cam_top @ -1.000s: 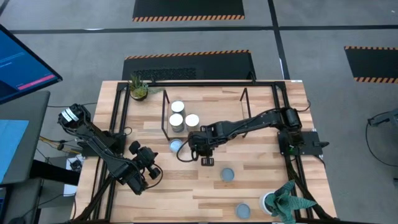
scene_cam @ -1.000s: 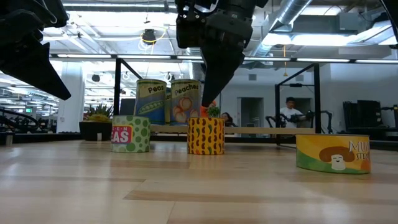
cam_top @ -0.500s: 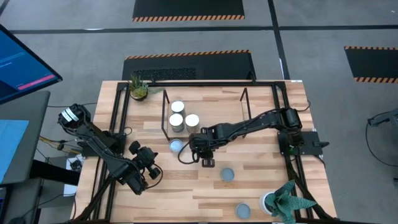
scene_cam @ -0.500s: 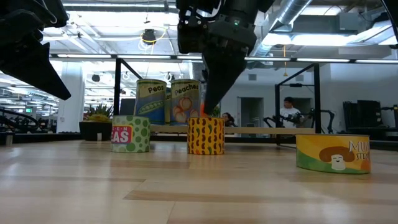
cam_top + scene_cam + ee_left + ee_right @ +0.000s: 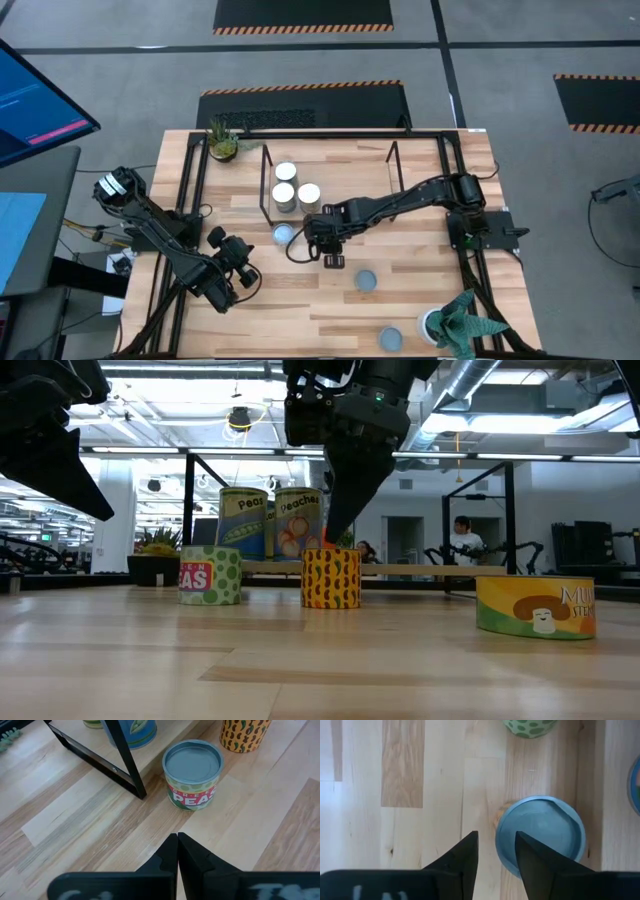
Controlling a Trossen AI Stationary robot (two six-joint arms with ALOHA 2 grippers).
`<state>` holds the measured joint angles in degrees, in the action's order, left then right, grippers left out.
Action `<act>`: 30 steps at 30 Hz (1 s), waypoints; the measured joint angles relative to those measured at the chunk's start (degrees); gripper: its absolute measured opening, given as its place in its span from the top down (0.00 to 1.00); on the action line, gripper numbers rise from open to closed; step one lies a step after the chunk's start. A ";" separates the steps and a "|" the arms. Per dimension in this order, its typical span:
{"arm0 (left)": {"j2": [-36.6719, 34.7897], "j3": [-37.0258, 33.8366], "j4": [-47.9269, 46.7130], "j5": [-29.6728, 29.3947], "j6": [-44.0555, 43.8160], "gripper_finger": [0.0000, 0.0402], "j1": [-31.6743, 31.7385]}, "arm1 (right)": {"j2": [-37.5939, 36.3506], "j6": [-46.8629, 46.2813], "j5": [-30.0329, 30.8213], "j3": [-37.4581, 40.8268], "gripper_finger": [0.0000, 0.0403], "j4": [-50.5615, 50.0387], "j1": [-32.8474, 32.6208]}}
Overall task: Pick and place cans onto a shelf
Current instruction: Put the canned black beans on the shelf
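While the yellow can [image 5: 331, 577] in front of the shelf [image 5: 330, 180] is unmoved since a moment ago, the right gripper [image 5: 495, 851] hangs unclenched above it, ungrasped.

3 cans [image 5: 287, 185] stand on the shelf [image 5: 392, 157]; 4 more cans [image 5: 366, 280] sit on the table [image 5: 420, 270] before it.

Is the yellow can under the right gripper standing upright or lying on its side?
Upright. In the low view the yellow can stands on its flat base on the table, and the right wrist view looks straight down on its round lid.
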<state>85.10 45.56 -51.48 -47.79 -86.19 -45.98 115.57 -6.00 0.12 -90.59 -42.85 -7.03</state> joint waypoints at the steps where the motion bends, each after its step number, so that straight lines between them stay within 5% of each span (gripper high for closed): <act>1: 0.00 0.00 0.00 0.00 0.00 1.00 0.00 | 0.00 0.04 0.00 0.00 0.62 -0.02 0.00; 30: 0.00 0.00 0.02 0.00 0.00 1.00 0.00 | 0.00 0.48 0.09 -0.02 0.63 -0.04 0.26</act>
<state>85.10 45.56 -51.46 -47.79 -86.19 -45.98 115.57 -5.52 0.21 -90.61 -42.89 -6.76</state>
